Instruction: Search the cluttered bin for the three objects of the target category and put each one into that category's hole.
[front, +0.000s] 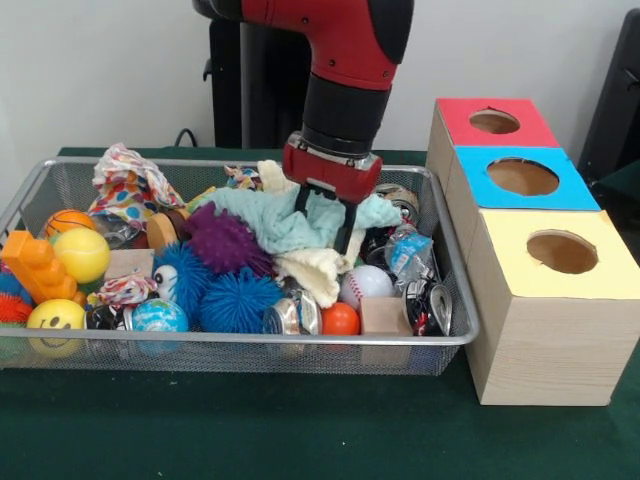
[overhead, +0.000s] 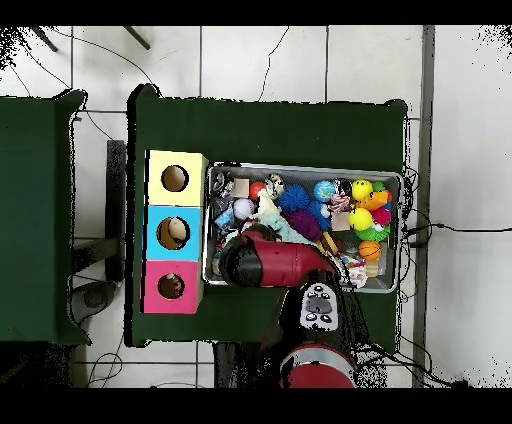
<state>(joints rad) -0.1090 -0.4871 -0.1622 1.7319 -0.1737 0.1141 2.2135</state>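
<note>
The wire mesh bin (front: 250, 341) is full of clutter; it also shows in the overhead view (overhead: 300, 167). My gripper (front: 325, 222) is down in the bin's middle right. Its fingers (front: 346, 228) are spread open and pushed into a mint knitted cloth (front: 270, 222), with a cream cloth (front: 318, 272) just below. No plush animal shows plainly in the bin. In the overhead view my arm (overhead: 275, 263) hides the gripper. Something tan sits in the blue box's hole (overhead: 177, 232).
Three wooden boxes with holes stand beside the bin: red top (front: 495, 122), blue top (front: 520, 178), yellow top (front: 560, 255). The bin holds a purple spiky ball (front: 222, 240), blue spiky balls (front: 237, 300), a baseball (front: 365, 284), crushed cans (front: 290, 316) and a dotted cloth (front: 128, 185).
</note>
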